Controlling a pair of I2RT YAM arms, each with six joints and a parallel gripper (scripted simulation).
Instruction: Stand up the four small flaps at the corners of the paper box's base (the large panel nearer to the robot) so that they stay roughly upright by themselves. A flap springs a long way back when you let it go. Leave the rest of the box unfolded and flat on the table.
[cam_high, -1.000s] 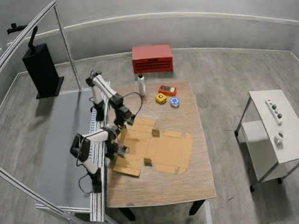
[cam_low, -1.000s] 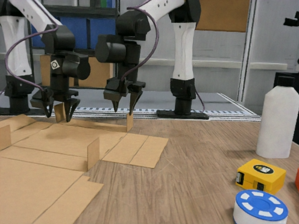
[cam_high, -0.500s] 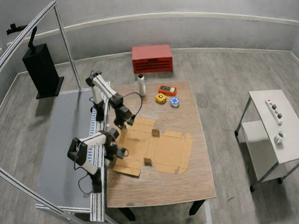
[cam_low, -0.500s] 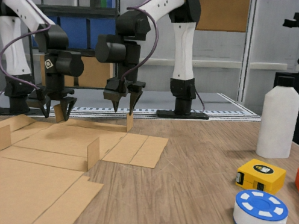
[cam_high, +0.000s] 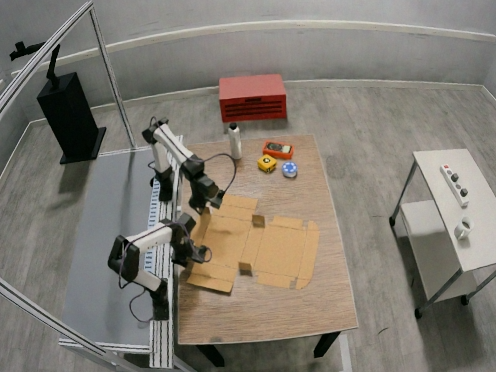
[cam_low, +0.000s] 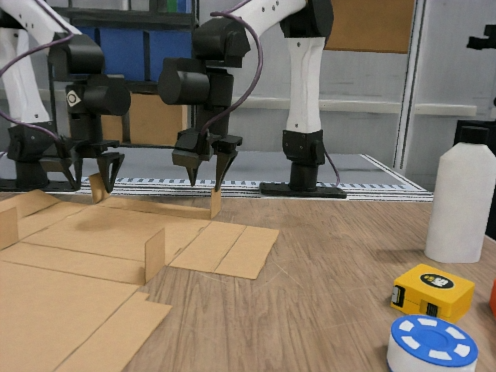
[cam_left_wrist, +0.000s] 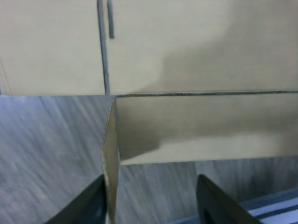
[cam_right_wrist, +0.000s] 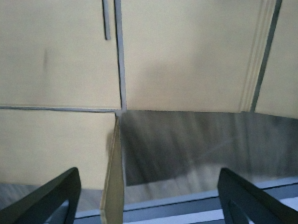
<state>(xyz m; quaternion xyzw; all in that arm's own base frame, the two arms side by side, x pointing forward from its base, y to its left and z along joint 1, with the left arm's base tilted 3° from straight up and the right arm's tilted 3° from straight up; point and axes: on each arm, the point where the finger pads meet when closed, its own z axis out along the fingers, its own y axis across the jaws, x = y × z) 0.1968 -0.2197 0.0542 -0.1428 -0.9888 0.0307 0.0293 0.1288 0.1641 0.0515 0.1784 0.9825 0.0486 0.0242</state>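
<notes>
Wood-grain table (cam_high: 280, 315) (cam_low: 320, 280): left claw (cam_high: 204, 208) (cam_low: 205, 187) (cam_left_wrist: 153, 182) half-open, upright flap (cam_low: 215, 204) (cam_left_wrist: 111, 150) by one finger; right claw (cam_high: 194, 260) (cam_low: 93, 190) (cam_right_wrist: 150, 175) wide, flap (cam_low: 97, 188) (cam_right_wrist: 114, 180) standing between.
</notes>
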